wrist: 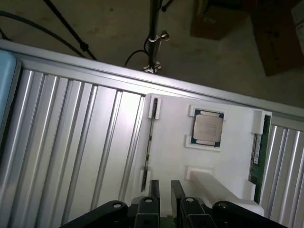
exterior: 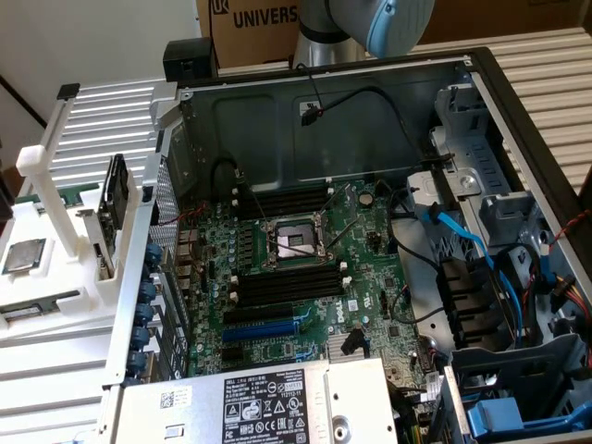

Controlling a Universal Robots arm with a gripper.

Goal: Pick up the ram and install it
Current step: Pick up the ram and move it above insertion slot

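The ram [wrist: 258, 151] is a narrow green stick with a pale label, standing on edge in a bracket of the white fixture [wrist: 171, 142]. In the exterior view the ram [exterior: 113, 199] stands upright in that fixture [exterior: 55, 277] at the left, outside the case. My gripper [wrist: 165, 191] hovers above the fixture, off to one side of the ram and apart from it. Its two dark fingers [wrist: 154, 190] stand open with nothing between them. Black memory slots [exterior: 287, 282] lie on the motherboard [exterior: 370, 277] on both sides of the processor socket [exterior: 291, 242].
A square silver processor chip [wrist: 208, 128] rests in a pocket of the fixture, beside a tall white post [exterior: 55, 185]. A thin dark slot [wrist: 150, 142] runs along the fixture's other side. Ribbed metal table [wrist: 71, 142] surrounds it. Cables [exterior: 462, 240] and drive bays fill the case's right part.
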